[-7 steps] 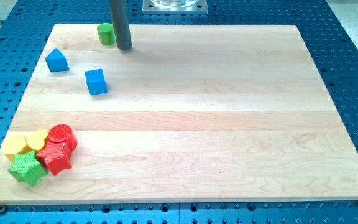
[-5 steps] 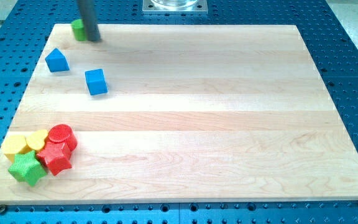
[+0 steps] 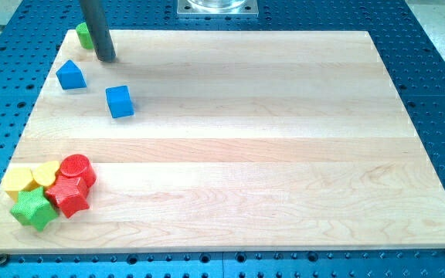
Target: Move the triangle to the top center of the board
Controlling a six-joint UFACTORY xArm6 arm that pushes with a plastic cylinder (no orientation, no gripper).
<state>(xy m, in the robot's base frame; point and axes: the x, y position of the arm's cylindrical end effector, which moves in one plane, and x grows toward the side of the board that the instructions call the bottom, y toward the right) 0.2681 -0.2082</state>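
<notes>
The tool, a bare rod grasping nothing, had my tip [image 3: 105, 58] touching the green block [image 3: 84, 35] at its lower right. The blue triangle [image 3: 70, 74] lay untouched just lower left. Approach step: tip must get left of it, then push right along the table [image 3: 246, 154].

The pale wooden counter [image 3: 238, 139] sits on a blue perforated base [image 3: 439, 93]. Upper left corner: a green block [image 3: 83, 35], a blue triangle [image 3: 70, 74] below it, and a blue cube [image 3: 119, 101] lower right of that. Lower left: a tight cluster of yellow block [image 3: 18, 181], yellow heart [image 3: 46, 174], red cylinder [image 3: 76, 169], red star [image 3: 68, 195] and green star [image 3: 32, 209].
</notes>
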